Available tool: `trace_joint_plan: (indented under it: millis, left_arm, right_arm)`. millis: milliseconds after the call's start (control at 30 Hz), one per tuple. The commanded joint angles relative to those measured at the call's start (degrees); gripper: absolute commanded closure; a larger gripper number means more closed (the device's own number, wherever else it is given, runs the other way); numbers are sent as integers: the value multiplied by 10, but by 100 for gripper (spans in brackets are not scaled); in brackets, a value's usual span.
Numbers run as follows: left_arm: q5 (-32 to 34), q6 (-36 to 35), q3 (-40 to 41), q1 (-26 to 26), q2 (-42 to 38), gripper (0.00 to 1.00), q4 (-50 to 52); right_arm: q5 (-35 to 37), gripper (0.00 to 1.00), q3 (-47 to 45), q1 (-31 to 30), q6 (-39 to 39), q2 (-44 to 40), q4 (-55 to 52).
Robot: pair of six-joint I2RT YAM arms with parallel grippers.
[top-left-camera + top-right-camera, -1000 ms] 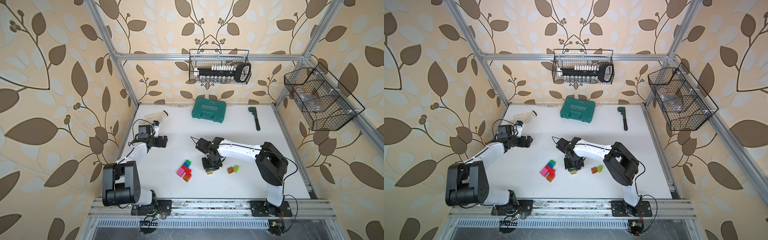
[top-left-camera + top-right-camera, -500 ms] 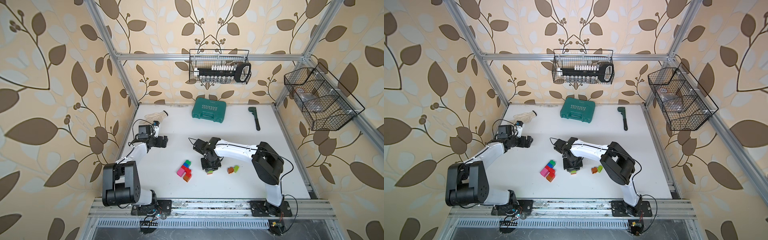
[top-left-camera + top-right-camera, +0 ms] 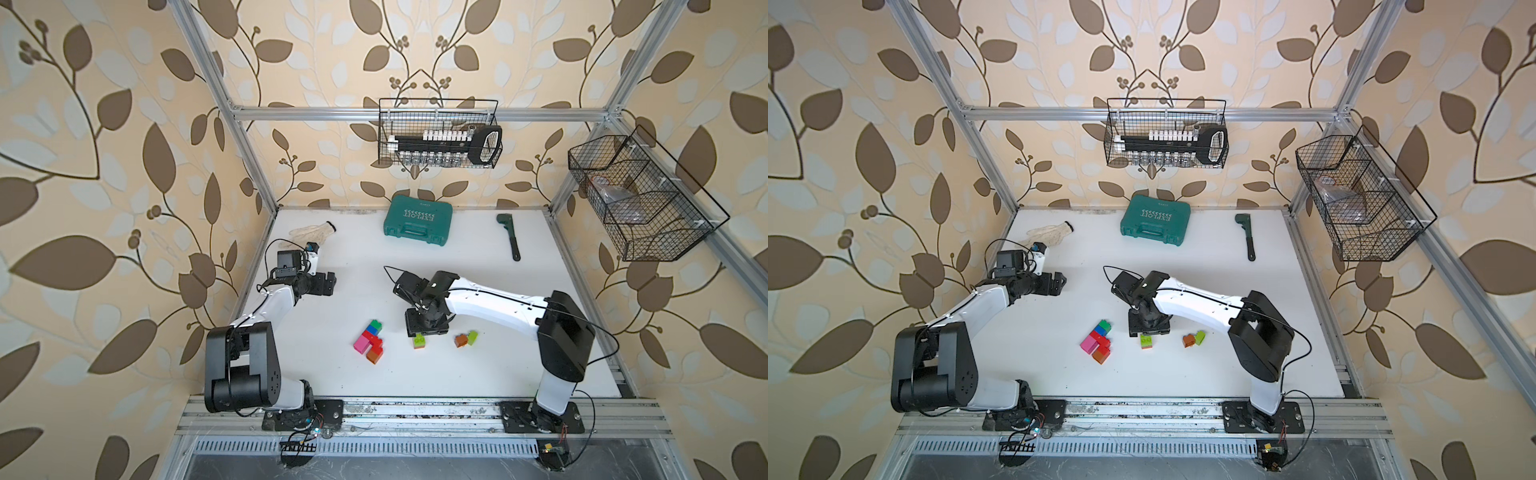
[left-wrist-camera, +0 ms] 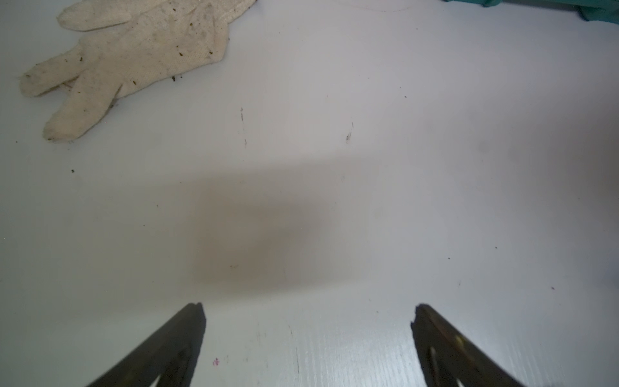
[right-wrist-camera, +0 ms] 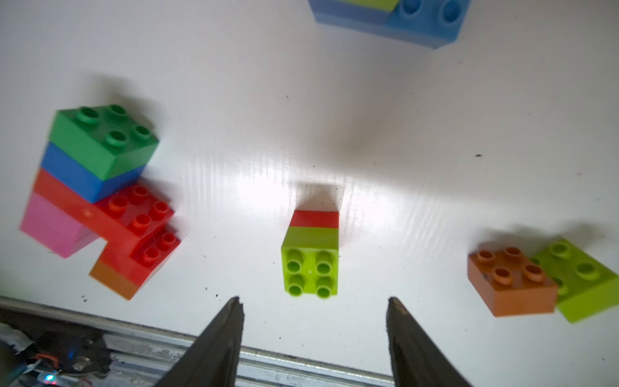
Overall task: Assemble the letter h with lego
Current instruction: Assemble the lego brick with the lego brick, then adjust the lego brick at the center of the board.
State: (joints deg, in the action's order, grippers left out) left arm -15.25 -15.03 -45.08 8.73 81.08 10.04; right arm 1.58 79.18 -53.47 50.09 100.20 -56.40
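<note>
Right gripper [image 5: 315,299], jaws apart and empty, hangs just beside a lime four-stud brick [image 5: 310,264] stacked on a red brick [image 5: 314,218].

The left pincer [image 4: 308,310] hung wide open, nothing between its jaws; the right pincer [image 5: 313,301] pointed steeply downward, jaws parted, gripping nothing.

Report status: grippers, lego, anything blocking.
Left gripper open, empty, over bare table. Right gripper open, lime-on-red plastic brick stack just ahead, ungripped. Multicoloured brick cluster and orange-lime pair flank it; nothing blocking.
</note>
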Motion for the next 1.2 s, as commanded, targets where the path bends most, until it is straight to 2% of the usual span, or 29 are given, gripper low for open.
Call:
trace_joint_plan:
  millis: [0, 100, 200, 367, 500, 600, 767, 867, 933, 1067, 1167]
  left_arm:
    - [-37, -9, -23, 7, -20, 1, 30]
    - [-44, -5, -37, 6, -29, 1, 57]
    - [-58, -16, -38, 6, -35, 1, 68]
    - [-96, -21, -46, 6, -33, 1, 86]
    - [-140, -29, -47, 5, -33, 1, 95]
    - [-165, -33, -57, 4, -30, 1, 110]
    - [-197, -38, -68, -5, -40, 2, 123]
    - [-211, -52, -89, -28, -44, 5, 147]
    - [-223, -64, -108, -53, -42, 6, 168]
    - [-260, -101, -159, -138, -38, 7, 226]
    - [-351, -144, -194, -182, -37, 7, 265]
  right_arm:
    - [46, 36, -46, 19, 20, -76, -58]
    - [71, 36, -126, 80, 51, -169, -60]
    - [67, 35, -206, 153, 87, -237, -23]
    - [-12, 35, -297, 236, 96, -262, 79]
    - [-46, 35, -296, 240, 93, -203, 106]
    - [-51, 40, -313, 241, 95, -166, 134]
    - [-59, 59, -325, 240, 87, -129, 160]
    - [-52, 70, -336, 241, 83, -141, 161]
    - [-52, 73, -335, 241, 71, -154, 150]
    - [-42, 81, -341, 241, 48, -219, 143]
    - [-66, 82, -336, 241, 15, -280, 157]
